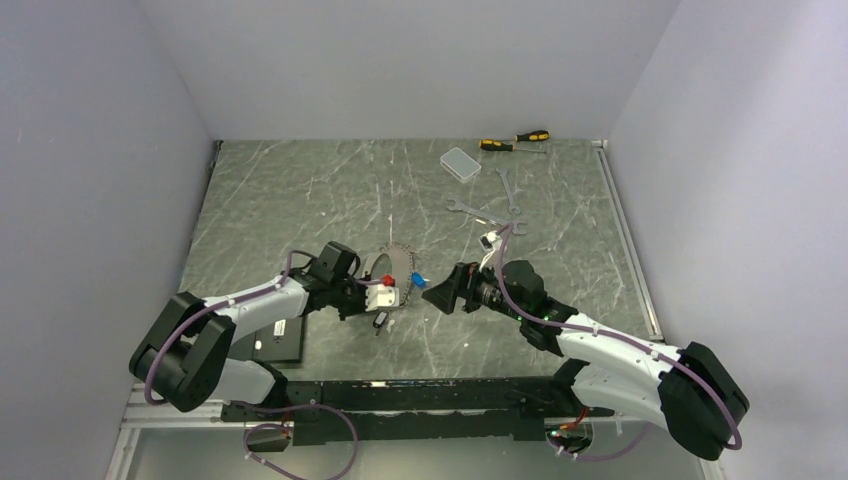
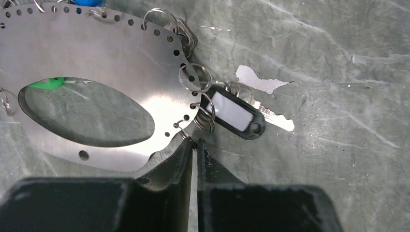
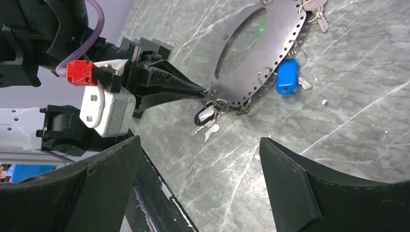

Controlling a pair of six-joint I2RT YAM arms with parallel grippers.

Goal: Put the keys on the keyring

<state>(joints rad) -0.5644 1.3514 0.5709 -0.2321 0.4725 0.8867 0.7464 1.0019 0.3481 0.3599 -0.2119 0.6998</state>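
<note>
Two grippers: left gripper (image 2: 194,145) pinches keyring (image 2: 96,53) edge; right gripper (image 3: 200,145) wide, legible only in wrist view.

Two screwdrivers (image 1: 530,136), one clear plastic box (image 1: 460,163) and at least two wrenches (image 1: 507,190) lie on the surface (image 1: 300,200). There is one perforated keyring (image 2: 121,58), with three coloured key tags: one blue tag (image 3: 285,77), one black tag (image 2: 234,113), one green tag (image 2: 46,83).

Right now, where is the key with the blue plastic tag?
Mid-table in the top view, the blue-tagged key lies at the right edge of the perforated silver oval plate, just left of the open right gripper.
</note>
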